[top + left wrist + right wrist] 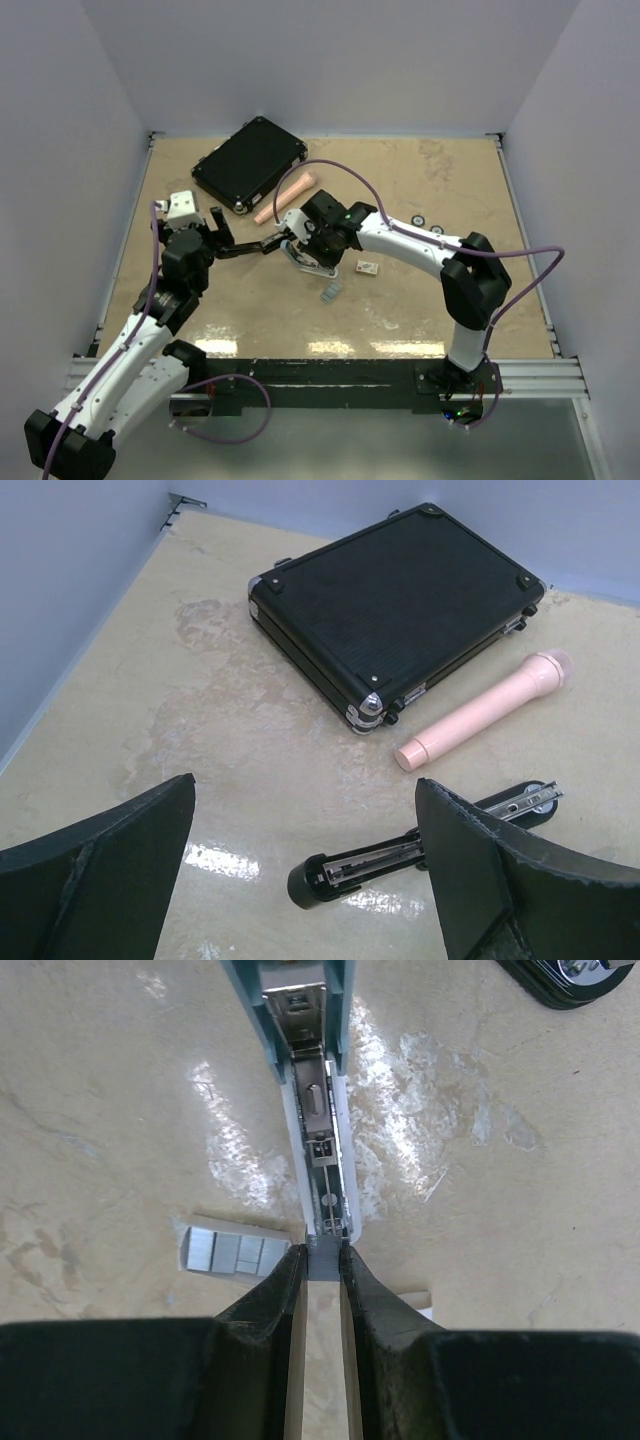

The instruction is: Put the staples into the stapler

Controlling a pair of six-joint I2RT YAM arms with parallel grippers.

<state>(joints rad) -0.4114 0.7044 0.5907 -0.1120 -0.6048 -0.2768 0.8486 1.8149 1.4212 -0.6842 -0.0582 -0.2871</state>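
Observation:
My right gripper [323,1254] is shut on the staples [324,1262], a small ribbed grey block pinched at the fingertips. The block is held above the near end of the open metal channel of a white-and-teal stapler [318,1110], which lies on the table [312,264]. In the top view the right gripper [303,250] hangs over that stapler. More staples [235,1252] lie loose on the table just left of the fingers. My left gripper [305,785] stands open with nothing between its fingers. A black stapler [400,858] lies opened just ahead of it, partly behind the right finger [500,880].
A black case [400,600] lies at the back left, with a pink cylinder [490,708] beside it. A small box [367,267] and loose grey staples [330,290] lie near the white stapler. Two small black rings [428,225] sit to the right. Walls enclose the table.

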